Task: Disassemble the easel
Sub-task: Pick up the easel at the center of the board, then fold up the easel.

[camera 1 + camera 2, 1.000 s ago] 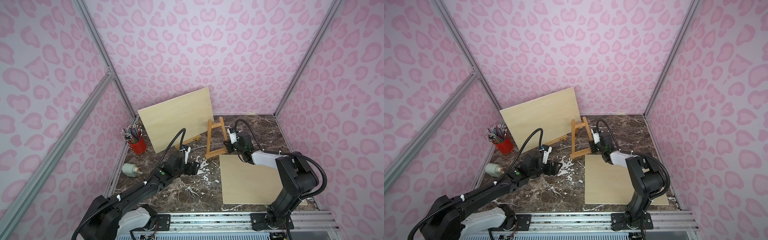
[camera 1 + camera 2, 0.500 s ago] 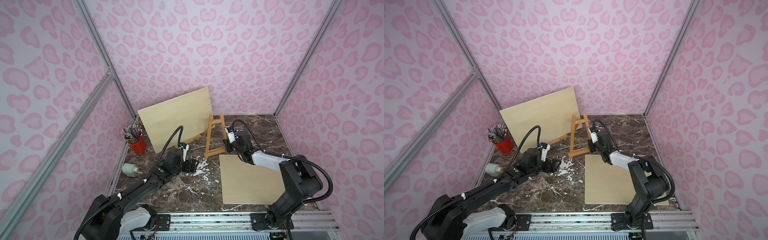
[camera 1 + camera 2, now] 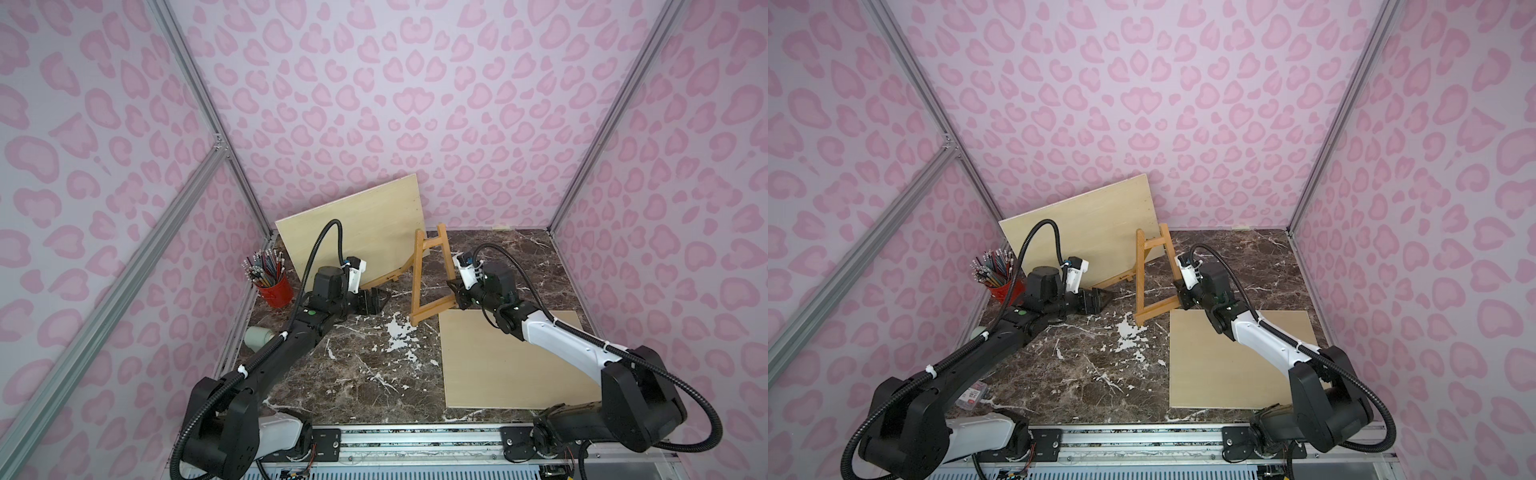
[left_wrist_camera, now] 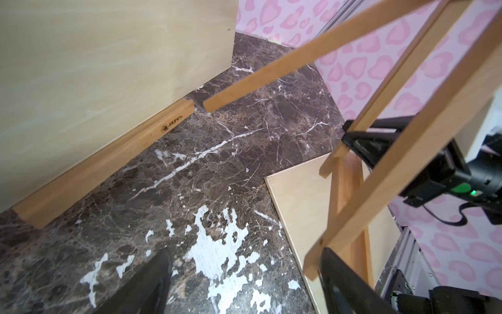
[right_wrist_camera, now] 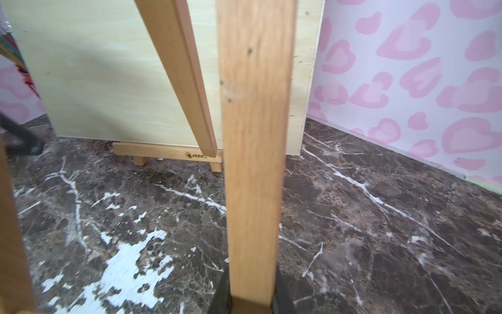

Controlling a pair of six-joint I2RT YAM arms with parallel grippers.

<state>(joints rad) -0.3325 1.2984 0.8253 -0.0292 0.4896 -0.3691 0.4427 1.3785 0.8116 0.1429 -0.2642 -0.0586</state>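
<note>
The small wooden A-frame easel (image 3: 417,270) (image 3: 1140,274) is held up over mid-table in both top views, tipped, with its rear leg hanging off the marble. My right gripper (image 3: 455,293) (image 3: 1183,296) is shut on the lower end of the easel's right leg. In the right wrist view that leg (image 5: 255,136) runs straight up from between the jaws (image 5: 251,299). My left gripper (image 3: 374,300) (image 3: 1094,301) is open and well above the table, left of the easel. In the left wrist view one easel foot (image 4: 312,261) sits just beside one finger (image 4: 342,282), with only marble between the jaws.
A large plywood board (image 3: 357,232) leans at the back on a wooden ledge (image 4: 108,163). A second board (image 3: 511,357) lies flat at the right. A red cup of pencils (image 3: 274,286) and a pale cylinder (image 3: 257,336) sit by the left wall.
The right gripper closed on the easel's leg and tipped the easel up and slightly left. The left gripper moved back toward the leaning board and narrowed a little.
</note>
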